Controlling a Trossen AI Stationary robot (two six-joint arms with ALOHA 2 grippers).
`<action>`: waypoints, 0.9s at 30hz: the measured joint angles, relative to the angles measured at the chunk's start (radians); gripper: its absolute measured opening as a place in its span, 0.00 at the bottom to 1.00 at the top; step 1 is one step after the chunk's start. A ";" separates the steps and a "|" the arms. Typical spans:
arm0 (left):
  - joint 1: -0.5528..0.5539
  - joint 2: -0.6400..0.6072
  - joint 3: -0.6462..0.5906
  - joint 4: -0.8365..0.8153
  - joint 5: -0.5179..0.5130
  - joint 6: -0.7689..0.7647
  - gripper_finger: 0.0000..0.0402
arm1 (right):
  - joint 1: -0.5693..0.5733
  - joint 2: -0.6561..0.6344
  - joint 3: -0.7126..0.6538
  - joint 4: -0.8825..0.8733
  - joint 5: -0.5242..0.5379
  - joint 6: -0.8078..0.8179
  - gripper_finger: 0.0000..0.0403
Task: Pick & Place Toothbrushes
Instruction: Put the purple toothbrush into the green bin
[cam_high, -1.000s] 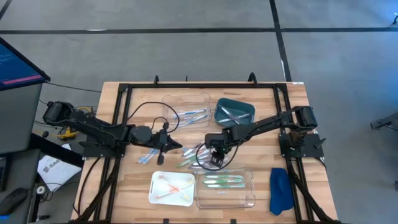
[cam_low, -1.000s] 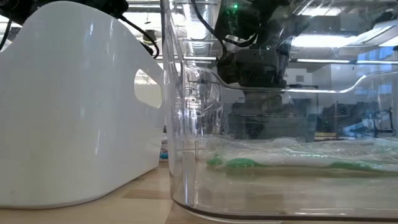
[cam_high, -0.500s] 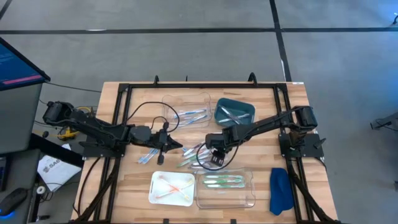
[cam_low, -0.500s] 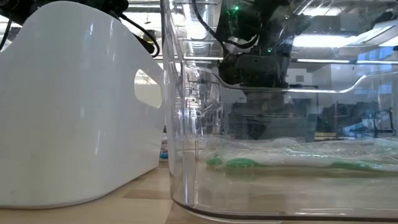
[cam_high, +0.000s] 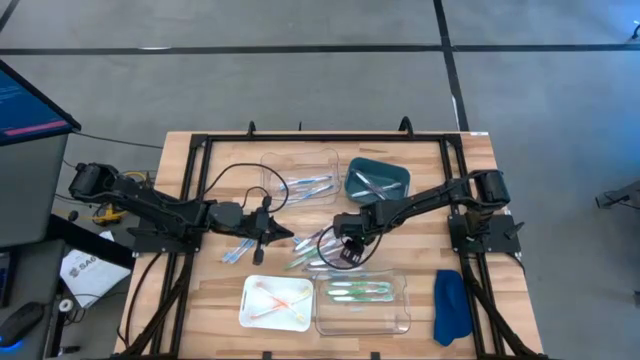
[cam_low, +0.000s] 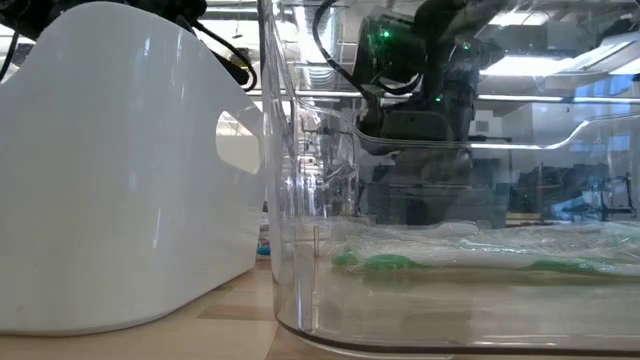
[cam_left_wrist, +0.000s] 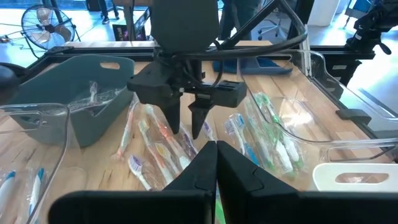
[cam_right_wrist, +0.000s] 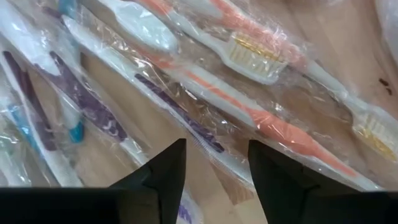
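Observation:
Wrapped toothbrushes (cam_high: 306, 246) in orange, white, blue and green lie in a loose pile on the wooden table's middle. My right gripper (cam_high: 340, 250) hangs over the pile's right part, open and pointing down. In the right wrist view its gripper (cam_right_wrist: 214, 168) stands just above a purple-and-white toothbrush. My left gripper (cam_high: 285, 237) waits shut at the pile's left edge; its gripper (cam_left_wrist: 216, 152) faces the right gripper (cam_left_wrist: 186, 127). Green toothbrushes (cam_high: 358, 291) lie in the near clear tray, orange ones (cam_high: 275, 297) in the white tray. My right gripper comes from above, fingers pointing down, one fingertip (cam_left_wrist: 175, 126) on either side of a wrapped toothbrush in the pile (cam_left_wrist: 163, 138). I cannot tell whether the tips touch the wrappers.
A clear tray (cam_high: 300, 160) with bluish toothbrushes and a teal tray (cam_high: 398, 172) with white ones sit at the far side. The white tray (cam_high: 252, 312) and a clear tray (cam_high: 400, 312) sit at the near edge. A blue cloth (cam_high: 450, 305) lies near right. Black frame rails border the table.
My right gripper has shifted slightly and sunk a little toward the toothbrush pile, turning a bit at the wrist. The toothbrushes lie as before.

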 joint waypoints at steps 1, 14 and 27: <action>0.000 0.000 0.000 0.000 0.000 0.000 0.00 | 0.000 0.000 0.000 -0.003 0.000 -0.003 0.41; 0.000 0.000 0.000 0.001 0.000 0.000 0.00 | 0.021 0.087 0.005 -0.005 0.021 0.009 0.36; 0.000 0.000 0.000 0.005 0.000 -0.006 0.00 | 0.022 0.049 0.010 -0.023 -0.011 0.043 0.03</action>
